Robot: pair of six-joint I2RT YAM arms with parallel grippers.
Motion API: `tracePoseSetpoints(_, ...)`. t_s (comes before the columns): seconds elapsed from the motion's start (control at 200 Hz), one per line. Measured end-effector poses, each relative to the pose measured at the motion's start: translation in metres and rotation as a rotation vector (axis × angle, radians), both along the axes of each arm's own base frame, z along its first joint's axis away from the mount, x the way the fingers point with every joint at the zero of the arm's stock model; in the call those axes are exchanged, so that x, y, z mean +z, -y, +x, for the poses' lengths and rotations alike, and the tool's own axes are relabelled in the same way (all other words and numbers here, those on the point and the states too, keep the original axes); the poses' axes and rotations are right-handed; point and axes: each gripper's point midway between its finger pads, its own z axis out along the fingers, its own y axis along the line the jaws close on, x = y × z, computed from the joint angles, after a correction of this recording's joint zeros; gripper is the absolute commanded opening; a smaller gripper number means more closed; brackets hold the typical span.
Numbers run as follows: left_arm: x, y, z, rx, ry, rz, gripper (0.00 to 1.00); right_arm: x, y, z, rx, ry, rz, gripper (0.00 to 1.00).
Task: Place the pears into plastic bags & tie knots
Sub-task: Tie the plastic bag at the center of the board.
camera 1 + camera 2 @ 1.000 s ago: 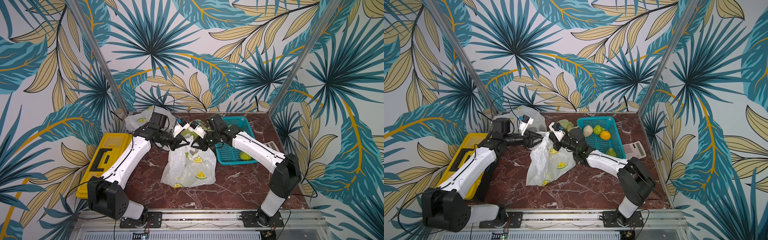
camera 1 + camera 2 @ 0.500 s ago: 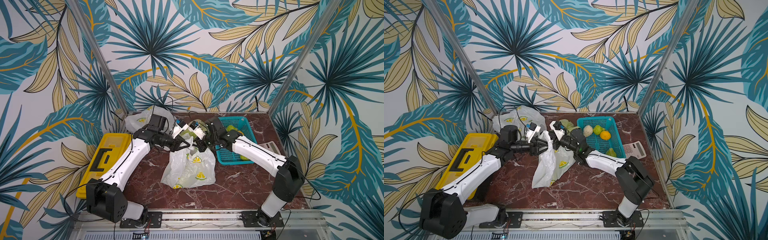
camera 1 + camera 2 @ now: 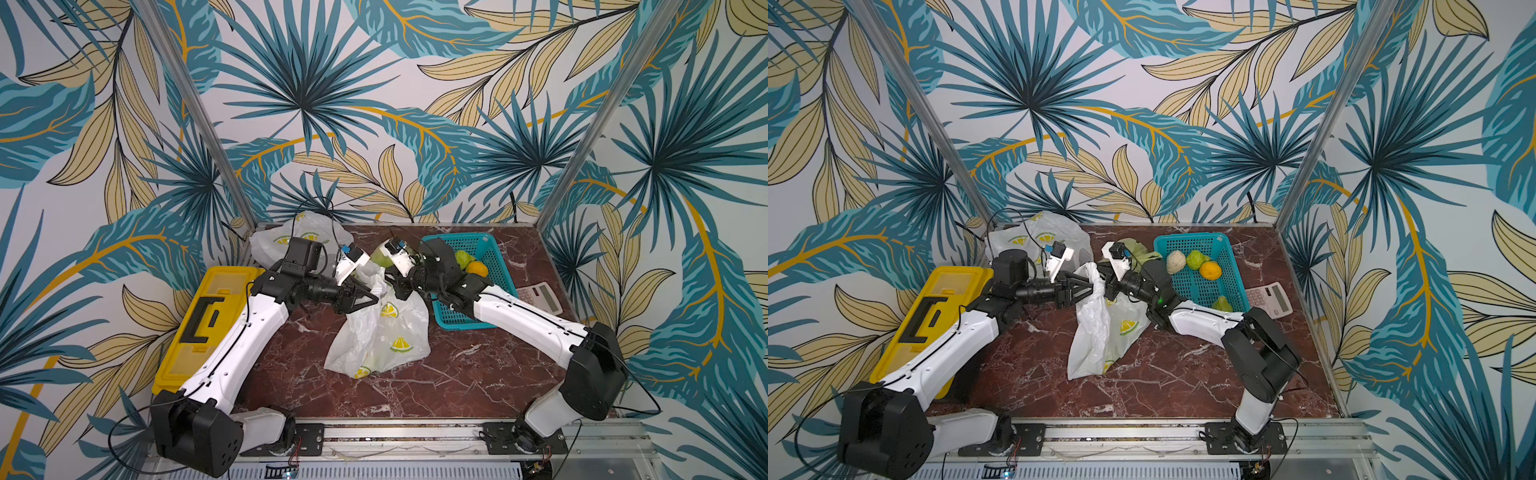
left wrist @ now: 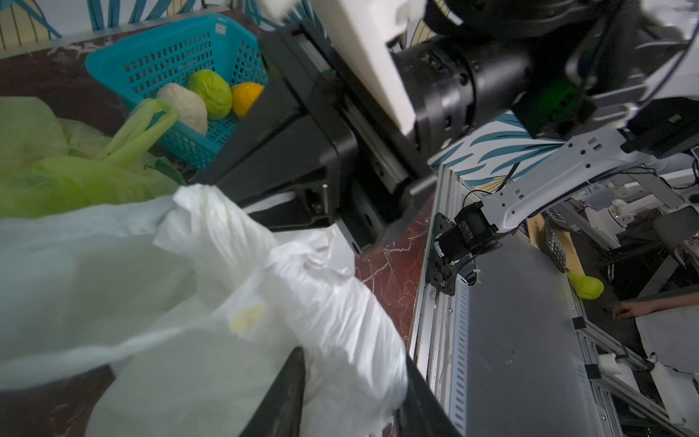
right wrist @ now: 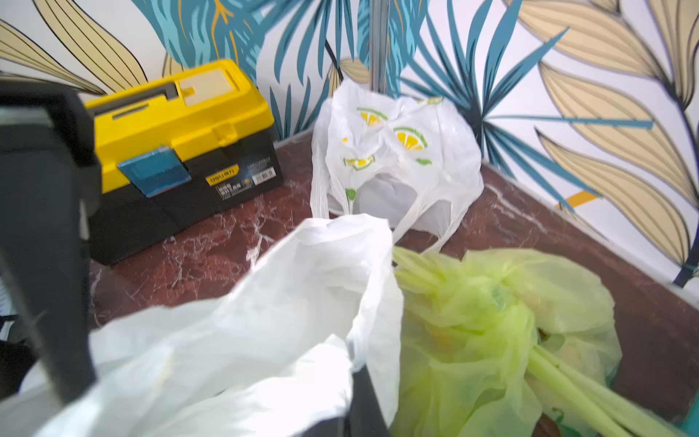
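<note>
A white lemon-print plastic bag [image 3: 386, 332] [image 3: 1100, 332] stands mid-table, its top bunched up between both grippers. My left gripper [image 3: 370, 297] [image 4: 351, 397] is open, its two fingers apart with white plastic lying between them. My right gripper [image 3: 1106, 286] [image 5: 355, 408] faces it, shut on the bag's bunched top. A yellow-green bag [image 3: 1136, 251] [image 5: 491, 321] sits just behind, its handles twisted together. Another white bag [image 3: 299, 232] [image 5: 397, 151] rests at the back left. In the teal basket [image 3: 1192, 241] lie a cream pear [image 3: 1176, 262] and green pears [image 3: 1198, 259] [image 3: 1222, 304].
An orange fruit [image 3: 1210, 270] lies in the basket beside the pears. A yellow and black toolbox [image 3: 203, 324] stands along the table's left edge. A calculator [image 3: 1268, 299] lies right of the basket. Wall panels close in the back and both sides.
The two grippers came together over the white bag's top. My right gripper closed on the plastic and my left gripper, shut before, has opened.
</note>
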Motion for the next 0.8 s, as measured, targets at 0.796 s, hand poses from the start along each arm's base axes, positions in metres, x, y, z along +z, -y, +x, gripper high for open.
tracePoseSetpoints(0.796, 0.053, -0.052, 0.056, 0.278, 0.165, -0.071, 0.58, -0.003, -0.031, -0.012, 0.173, 0.11, 0.177, 0.0)
